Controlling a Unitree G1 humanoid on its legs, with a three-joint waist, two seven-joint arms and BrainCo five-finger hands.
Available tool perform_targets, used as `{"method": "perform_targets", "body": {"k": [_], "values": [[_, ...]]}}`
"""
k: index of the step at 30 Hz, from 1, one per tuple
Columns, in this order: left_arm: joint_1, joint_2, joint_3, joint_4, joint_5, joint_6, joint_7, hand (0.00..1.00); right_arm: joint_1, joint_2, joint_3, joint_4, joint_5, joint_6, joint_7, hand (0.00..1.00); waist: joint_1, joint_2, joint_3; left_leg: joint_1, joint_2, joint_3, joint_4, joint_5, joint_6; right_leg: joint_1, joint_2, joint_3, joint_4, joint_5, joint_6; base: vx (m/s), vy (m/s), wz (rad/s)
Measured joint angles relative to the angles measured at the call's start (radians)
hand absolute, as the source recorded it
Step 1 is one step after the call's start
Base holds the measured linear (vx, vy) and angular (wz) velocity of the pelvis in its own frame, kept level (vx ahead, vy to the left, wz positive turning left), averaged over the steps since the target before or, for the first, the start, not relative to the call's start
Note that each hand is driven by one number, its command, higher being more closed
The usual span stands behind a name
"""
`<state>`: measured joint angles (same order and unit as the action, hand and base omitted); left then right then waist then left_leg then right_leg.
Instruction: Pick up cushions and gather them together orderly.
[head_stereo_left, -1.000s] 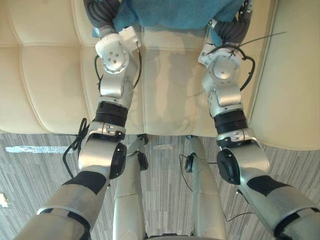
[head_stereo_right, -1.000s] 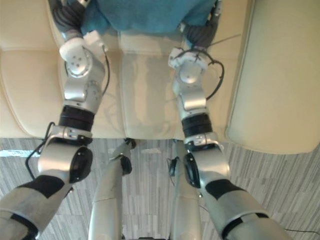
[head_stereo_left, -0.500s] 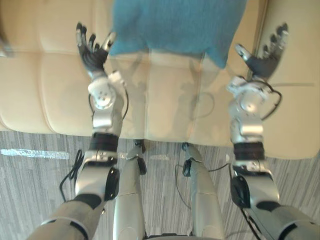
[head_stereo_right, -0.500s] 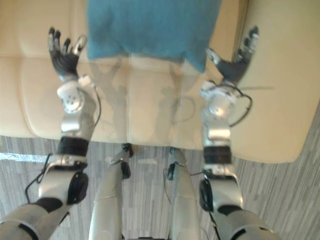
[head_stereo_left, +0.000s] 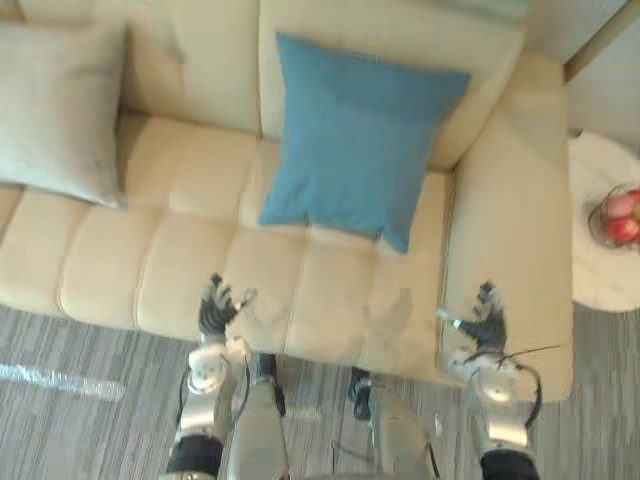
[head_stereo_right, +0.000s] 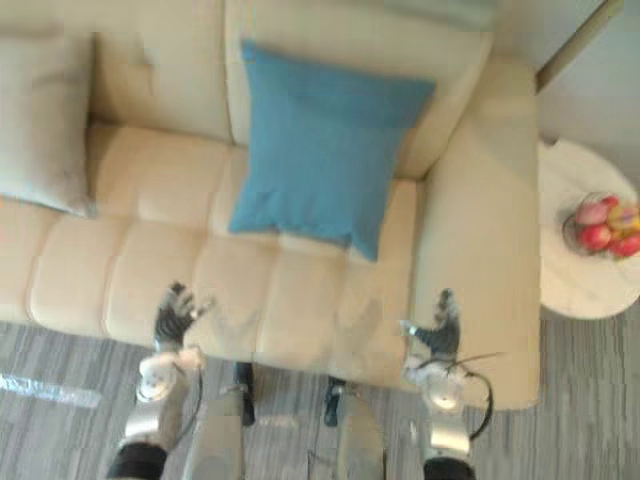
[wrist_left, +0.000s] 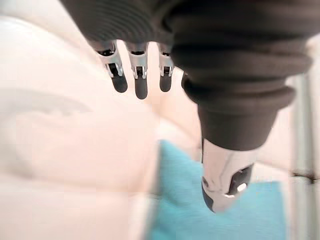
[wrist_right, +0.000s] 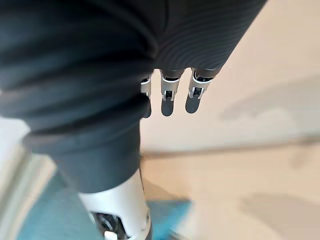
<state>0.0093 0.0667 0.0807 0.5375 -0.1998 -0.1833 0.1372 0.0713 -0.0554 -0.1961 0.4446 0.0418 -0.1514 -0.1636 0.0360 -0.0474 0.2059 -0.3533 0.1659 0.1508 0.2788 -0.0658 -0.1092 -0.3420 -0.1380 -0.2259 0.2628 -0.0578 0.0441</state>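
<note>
**Status: both hands empty, two cushions apart on the sofa**

1. Pale cushion (head_stereo_left: 55, 105). It leans against the backrest at the left end of the cream sofa (head_stereo_left: 150, 270), with its lower edge on the seat.

2. Left hand (head_stereo_left: 215, 308). It hovers over the front edge of the seat, palm forward. The fingers are straight and spread, the thumb stands apart, and nothing is held. The left wrist view confirms straight fingers (wrist_left: 141, 75) over cream upholstery, with blue fabric beyond them.

3. Blue cushion (head_stereo_left: 355, 140). It stands tilted against the backrest over the right part of the seat, its lower corners resting on the seat. It lies well apart from the pale cushion, and neither hand touches it.

4. Right hand (head_stereo_left: 487, 325). It is raised near the front of the right armrest (head_stereo_left: 510, 220). The fingers are extended and spread wide, and the hand is empty. The right wrist view shows the same straight fingers (wrist_right: 168, 97).

5. Side table (head_stereo_left: 595, 275). This round white table stands just beside the armrest on the striped grey floor (head_stereo_left: 80, 350). It carries a bowl of fruit (head_stereo_left: 620, 215).
</note>
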Motion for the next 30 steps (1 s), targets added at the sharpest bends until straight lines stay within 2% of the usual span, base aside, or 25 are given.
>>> {"method": "perform_targets", "body": {"k": [5,7,11,15,20,23,24,25,26,27,28,30], "values": [[0.037,-0.049,0.035,0.261,0.1,0.04,-0.038,0.0,0.04,0.049,0.0,0.257,-0.003,0.027,0.041,0.0,-0.001,0.021,-0.087,0.118,-0.002,0.006,-0.042,-0.02,-0.007,0.114,-0.001,-0.012,-0.044,-0.016,0.01,0.08,0.014,0.03],[0.063,-0.061,0.064,0.353,0.183,0.051,-0.047,0.0,0.056,0.073,-0.017,0.36,-0.005,0.042,0.049,0.0,-0.002,0.025,-0.12,0.182,-0.002,0.014,-0.07,-0.021,-0.012,0.172,0.001,-0.013,-0.07,-0.017,0.013,0.08,0.008,-0.04],[0.077,-0.063,0.125,0.421,0.267,0.065,-0.05,0.0,0.06,0.082,-0.079,0.42,-0.003,0.048,0.051,0.0,0.0,0.029,-0.152,0.254,-0.002,0.031,-0.096,-0.025,-0.016,0.241,0.009,0.001,-0.11,-0.008,0.022,0.06,0.012,-0.1],[0.083,-0.052,0.139,0.46,0.319,0.065,-0.05,0.0,0.058,0.08,-0.121,0.495,-0.001,0.053,0.057,0.0,0.0,0.023,-0.174,0.31,-0.013,0.032,-0.125,-0.027,-0.019,0.297,0.014,0.012,-0.155,0.008,0.028,0.06,0.024,-0.08],[0.078,-0.041,0.135,0.475,0.326,0.066,-0.047,0.0,0.052,0.078,-0.133,0.532,-0.001,0.066,0.055,0.0,0.001,0.015,-0.168,0.316,-0.019,0.058,-0.129,-0.027,-0.018,0.297,0.015,0.038,-0.176,0.034,0.037,0.0,0.023,-0.15],[0.041,-0.031,0.115,0.475,0.332,0.072,-0.032,0.0,0.029,0.073,-0.102,0.531,-0.001,0.072,0.047,0.0,0.0,0.004,-0.155,0.222,-0.001,0.061,-0.028,-0.059,-0.006,0.218,0.017,0.043,-0.102,0.044,0.034,-0.08,0.018,-0.12],[0.02,-0.032,0.115,0.475,0.335,0.077,-0.029,0.0,0.019,0.074,-0.094,0.531,-0.001,0.074,0.043,0.0,0.003,0.002,-0.146,0.193,0.005,0.062,0.0,-0.066,0.004,0.188,0.02,0.044,-0.084,0.066,0.044,-0.16,0.035,-0.1],[0.014,-0.035,0.116,0.475,0.335,0.081,-0.027,0.0,0.014,0.074,-0.091,0.531,-0.001,0.074,0.042,0.0,0.005,0.003,-0.146,0.186,0.007,0.063,0.002,-0.064,0.007,0.187,0.023,0.045,-0.097,0.084,0.05,-0.17,0.035,-0.21],[0.011,-0.047,0.118,0.472,0.335,0.082,-0.026,0.0,-0.001,0.069,-0.08,0.528,-0.001,0.075,0.041,0.0,0.018,0.018,-0.138,0.171,0.033,0.084,-0.009,-0.054,0.025,0.193,0.03,0.042,-0.121,0.095,0.052,-0.18,0.026,-0.19],[0.003,-0.057,0.117,0.467,0.335,0.082,-0.025,0.0,-0.018,0.073,-0.069,0.519,-0.001,0.079,0.041,0.0,0.02,0.02,-0.132,0.162,0.034,0.09,-0.008,-0.041,0.029,0.15,0.006,0.009,0.099,-0.023,0.028,-0.19,0.016,-0.05],[0.007,-0.058,0.116,0.451,0.333,0.081,-0.025,0.0,-0.018,0.083,-0.064,0.518,-0.002,0.08,0.041,0.0,0.023,0.008,-0.137,0.16,0.024,0.088,0.0,-0.031,0.032,0.143,-0.022,-0.007,0.309,-0.112,0.062,-0.14,0.004,0.12],[0.023,-0.052,0.117,0.425,0.324,0.081,-0.025,0.0,-0.016,0.092,-0.059,0.518,-0.002,0.08,0.04,0.0,0.034,-0.01,-0.148,0.126,0.016,0.089,0.041,-0.029,0.037,0.179,-0.054,-0.009,0.437,-0.172,0.103,-0.12,-0.098,0.08]]}}
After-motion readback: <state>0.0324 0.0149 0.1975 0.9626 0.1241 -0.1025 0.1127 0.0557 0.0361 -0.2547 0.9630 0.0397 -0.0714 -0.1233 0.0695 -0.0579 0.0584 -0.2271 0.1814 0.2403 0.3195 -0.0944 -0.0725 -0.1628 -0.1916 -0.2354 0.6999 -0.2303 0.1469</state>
